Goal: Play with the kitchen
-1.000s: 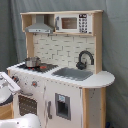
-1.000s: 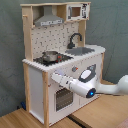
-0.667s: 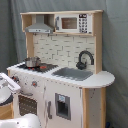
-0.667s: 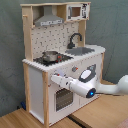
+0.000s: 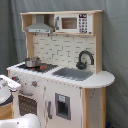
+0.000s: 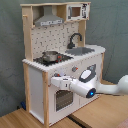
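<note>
The tool (image 6: pixel 54 80) sits at the front of the kitchen (image 6: pixel 60 60), pressed close to the panel just above the oven door (image 6: pixel 63 100), near the row of knobs (image 6: pixel 75 69). Whether its fingers are apart or closed cannot be told from either exterior view. In the first exterior view only part of the arm (image 5: pixel 7 87) shows, at the first exterior view's left edge beside the stove end.

Over the last second the tool has turned a little in place: the arm holds the same reach against the front panel, and the oven door looks shut as it did a second ago. My reading is that the arm is settling on a knob or on the top edge of the door, not travelling, so the play has hardly got under way. It may already be touching the panel, though the contact point is hidden behind the tool itself.

The kitchen stands upright on the wooden floor (image 6: pixel 100 112), its long axis vertical from base to grey hood (image 6: pixel 49 21) and microwave (image 6: pixel 75 11). Its front faces toward the second exterior view's lower right, straight at the arm. On its surface the pot (image 6: pixel 50 56) sits on the stovetop, with the sink (image 6: pixel 82 51) and black faucet (image 6: pixel 75 39) beside it, well apart from the tool.
</note>
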`<act>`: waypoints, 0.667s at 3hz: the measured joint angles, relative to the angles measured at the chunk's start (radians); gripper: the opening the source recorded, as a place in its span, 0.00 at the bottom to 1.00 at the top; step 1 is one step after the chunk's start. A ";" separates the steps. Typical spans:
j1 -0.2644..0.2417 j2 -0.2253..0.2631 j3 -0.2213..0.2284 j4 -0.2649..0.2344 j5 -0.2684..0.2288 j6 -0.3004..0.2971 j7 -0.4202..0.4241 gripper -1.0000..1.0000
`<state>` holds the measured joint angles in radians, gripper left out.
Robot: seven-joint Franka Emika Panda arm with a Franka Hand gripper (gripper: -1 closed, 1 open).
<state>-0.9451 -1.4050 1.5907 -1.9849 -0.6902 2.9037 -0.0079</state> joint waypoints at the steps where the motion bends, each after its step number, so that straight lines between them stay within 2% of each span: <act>1: 0.001 0.000 0.000 -0.001 0.000 -0.001 -0.101 0.00; 2: 0.000 0.000 0.003 -0.003 0.000 0.003 -0.189 0.00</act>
<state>-0.9450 -1.4049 1.5937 -1.9875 -0.6901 2.9064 -0.1971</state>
